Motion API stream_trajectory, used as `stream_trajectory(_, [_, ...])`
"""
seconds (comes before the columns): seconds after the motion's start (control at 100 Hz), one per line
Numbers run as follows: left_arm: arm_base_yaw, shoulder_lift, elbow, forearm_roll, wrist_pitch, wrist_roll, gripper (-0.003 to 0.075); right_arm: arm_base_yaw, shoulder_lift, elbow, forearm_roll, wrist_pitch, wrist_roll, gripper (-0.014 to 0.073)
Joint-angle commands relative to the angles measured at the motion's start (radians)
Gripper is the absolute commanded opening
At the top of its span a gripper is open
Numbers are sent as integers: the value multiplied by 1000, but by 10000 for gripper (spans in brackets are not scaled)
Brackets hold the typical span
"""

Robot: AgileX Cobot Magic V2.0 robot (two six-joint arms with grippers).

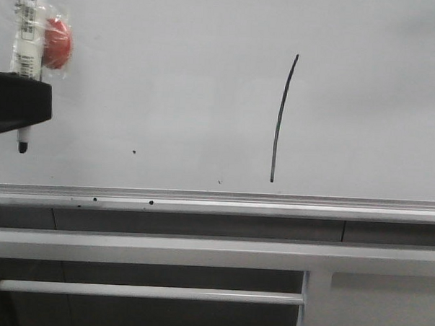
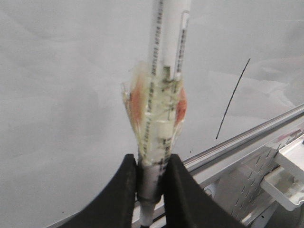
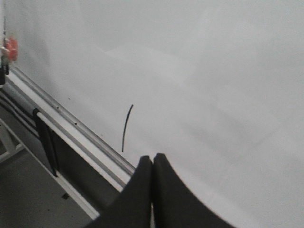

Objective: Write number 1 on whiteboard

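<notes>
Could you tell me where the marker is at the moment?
In the front view the marker is at the far left, held tip-down by the left gripper over the whiteboard, well left of the number 1.

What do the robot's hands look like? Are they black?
Yes, both are black. The left hand has two smooth, matte fingers that curve and get narrower toward the tips, a bit like claws. From the front it looks like a dark, blocky shape. The right hand has the same black curved fingers. No cables, stickers or markings show on either hand.
</notes>
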Motion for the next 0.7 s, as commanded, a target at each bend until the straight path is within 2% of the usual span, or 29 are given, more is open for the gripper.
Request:
stream_trajectory(0.0, [-2, 37, -19, -1, -90, 7, -20, 2, -46, 19, -116, -68, 90, -60])
stream_trajectory(0.07, [-28, 84, -19, -1, -138, 7, -20, 2, -85, 55, -144, -68, 129, -60])
stream_trajectory(0.16, [-94, 148, -19, -23, -271, -7, -20, 2, -128, 94, -145, -68, 140, -60])
stream_trajectory(0.31, [-222, 279, -19, -217, -484, -12, -20, 2, -159, 129, -145, -54, 140, -60])
stream_trajectory(0.48, [-340, 428, -19, -314, -698, -21, -20, 2, -159, 148, -153, -57, 140, -60])
stream_trajectory(0.54, [-362, 478, -19, -367, -768, -65, -20, 2, -159, 150, -155, -57, 140, -60])
stream_trajectory(0.69, [-369, 541, -26, -399, -772, -127, -20, 2, -159, 150, -165, -55, 140, -63])
